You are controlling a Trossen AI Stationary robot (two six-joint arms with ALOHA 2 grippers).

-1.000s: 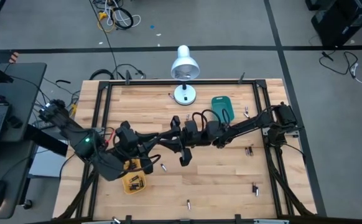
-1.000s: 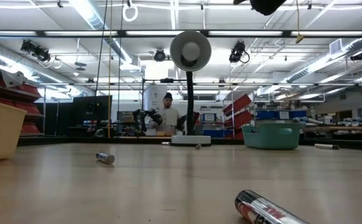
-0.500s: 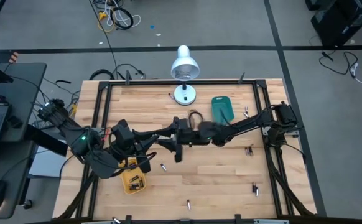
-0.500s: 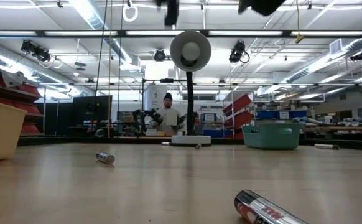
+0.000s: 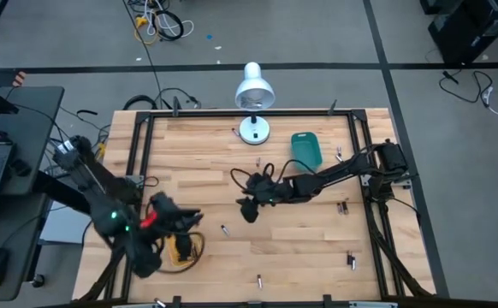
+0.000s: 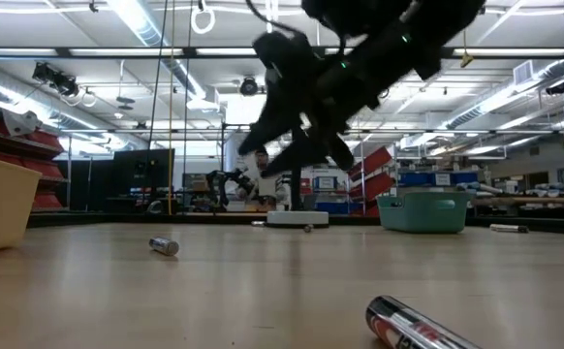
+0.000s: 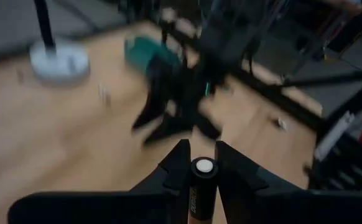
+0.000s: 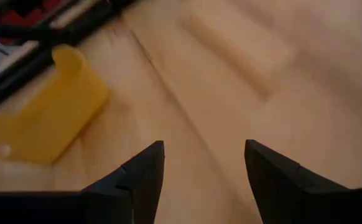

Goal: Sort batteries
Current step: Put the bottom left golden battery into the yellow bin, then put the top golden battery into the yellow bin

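Black fingers of the left pincer clench one battery, its round end showing between them; the pincer hangs beside the yellow tray at the bench's near left corner. Several dark cells lie inside that tray, though they blur together. The right pincer stands released, nothing between its fingers, above mid-bench with the yellow tray ahead of it. Farther back sits the teal tray; its contents cannot be made out. Loose batteries are scattered on the wood, one silvery cell and a larger one close to the low camera. A white lamp stands at the far edge.
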